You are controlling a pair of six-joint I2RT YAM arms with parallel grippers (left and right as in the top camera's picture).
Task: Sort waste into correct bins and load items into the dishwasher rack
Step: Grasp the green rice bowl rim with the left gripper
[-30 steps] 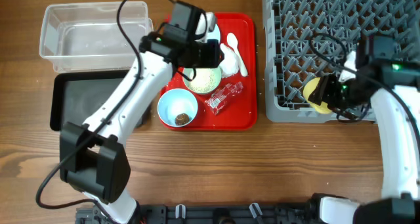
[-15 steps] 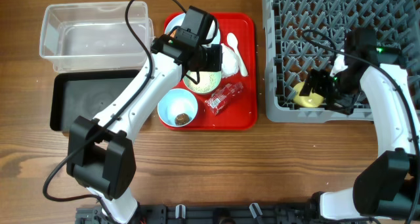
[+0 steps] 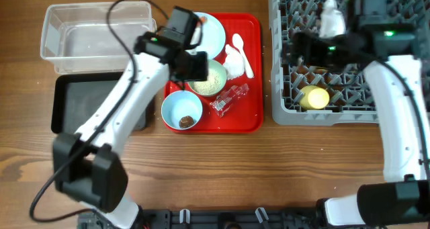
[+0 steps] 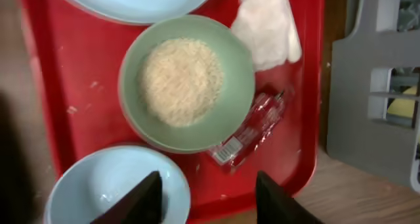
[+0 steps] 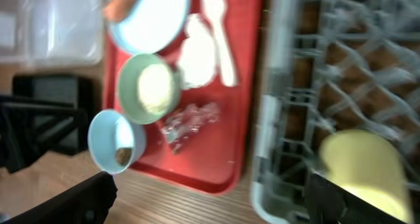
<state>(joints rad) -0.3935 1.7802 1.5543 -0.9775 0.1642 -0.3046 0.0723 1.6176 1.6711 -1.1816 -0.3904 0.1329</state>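
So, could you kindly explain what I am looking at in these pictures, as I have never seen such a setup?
These are two white robot arms at a wooden table, each ending in two-finger jaws. The wide view comes from a fixed camera above; the other two come from cameras on each wrist. The left arm hovers over a red tray bearing a pale blue plate, a green bowl of rice, a blue bowl with brown scraps, a wrapper, a napkin and a white spoon. Beside it lie a clear tub and a black tray. The right arm reaches over a grey rack, where a yellow cup rests. Both pairs of jaws stand open and hold nothing.
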